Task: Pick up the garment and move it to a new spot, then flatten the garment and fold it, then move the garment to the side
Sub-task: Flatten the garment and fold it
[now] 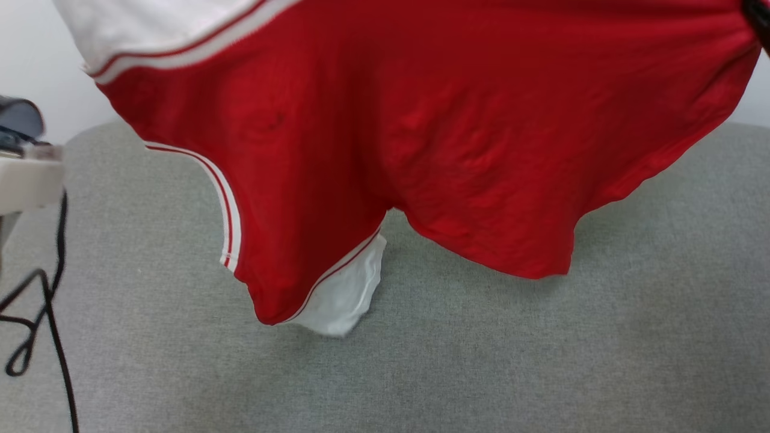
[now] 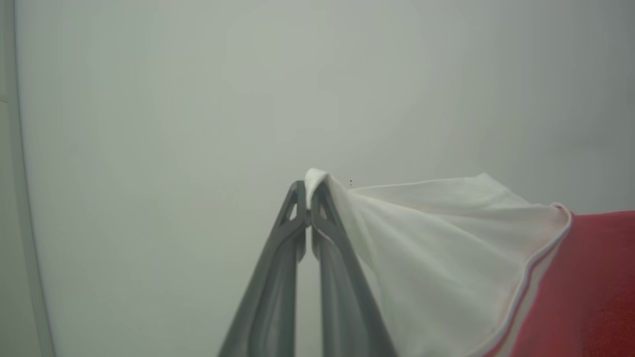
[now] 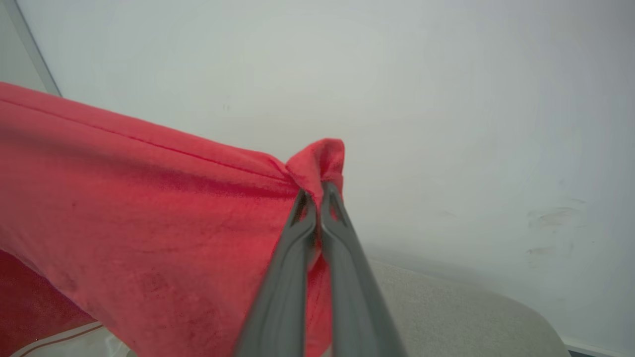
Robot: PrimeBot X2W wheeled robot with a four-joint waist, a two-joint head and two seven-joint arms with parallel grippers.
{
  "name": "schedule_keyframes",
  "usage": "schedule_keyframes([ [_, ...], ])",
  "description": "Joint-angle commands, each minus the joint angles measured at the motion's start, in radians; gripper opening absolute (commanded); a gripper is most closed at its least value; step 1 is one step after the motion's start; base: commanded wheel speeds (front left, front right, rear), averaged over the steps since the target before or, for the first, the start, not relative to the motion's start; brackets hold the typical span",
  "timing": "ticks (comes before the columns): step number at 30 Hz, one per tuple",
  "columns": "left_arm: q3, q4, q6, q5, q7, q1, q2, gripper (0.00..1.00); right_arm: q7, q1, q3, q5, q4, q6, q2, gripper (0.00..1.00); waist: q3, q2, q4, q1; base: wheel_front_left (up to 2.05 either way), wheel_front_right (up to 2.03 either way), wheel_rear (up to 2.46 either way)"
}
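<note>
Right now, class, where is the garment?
In the head view the garment hangs over the grey surface, held up between the left gripper, pinching its white sleeve, and the right gripper, pinching a red corner.

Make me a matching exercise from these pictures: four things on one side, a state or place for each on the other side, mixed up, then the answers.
Column one
1 left gripper
2 right gripper
3 garment
4 cable

Column two
A jaws shut on red cloth
B black, at the head view's left edge
C jaws shut on white cloth
D hangs over the grey surface

Pairs: 1-C, 2-A, 3-D, 4-B
</note>
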Motion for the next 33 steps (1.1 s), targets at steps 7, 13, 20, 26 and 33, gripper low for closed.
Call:
schedule_keyframes([
  [7,0.027,0.007,-0.026,0.018,0.005,-0.11,0.056,0.0,-0.008,-0.041,-0.061,-0.023,-0.052,-0.002,0.018,0.0,0.092,0.0,-0.011,0.0001,0.0,0.0,0.0],
  [13,0.011,0.064,-0.085,0.013,0.023,-0.25,0.102,0.0,-0.035,-0.137,-0.102,-0.054,-0.066,-0.002,0.026,0.0,0.212,0.0,-0.005,0.0001,0.0,0.0,0.0],
  [20,-0.036,0.211,-0.168,-0.028,0.017,-0.512,0.071,0.0,-0.099,-0.31,-0.107,-0.136,-0.003,-0.002,0.021,0.0,0.371,0.0,0.01,0.0001,0.0,0.0,0.0],
  [26,-0.103,0.39,-0.225,0.024,0.002,-0.799,0.037,0.0,-0.186,-0.536,-0.126,-0.228,0.13,-0.002,0.046,0.0,0.505,0.0,0.019,0.0001,0.0,0.0,0.0],
  [33,-0.178,0.697,-0.253,0.148,-0.127,-1.146,-0.032,0.0,-0.354,-0.817,-0.124,-0.357,0.364,-0.003,0.066,0.0,0.614,0.0,0.029,0.0001,0.0,0.0,0.0],
])
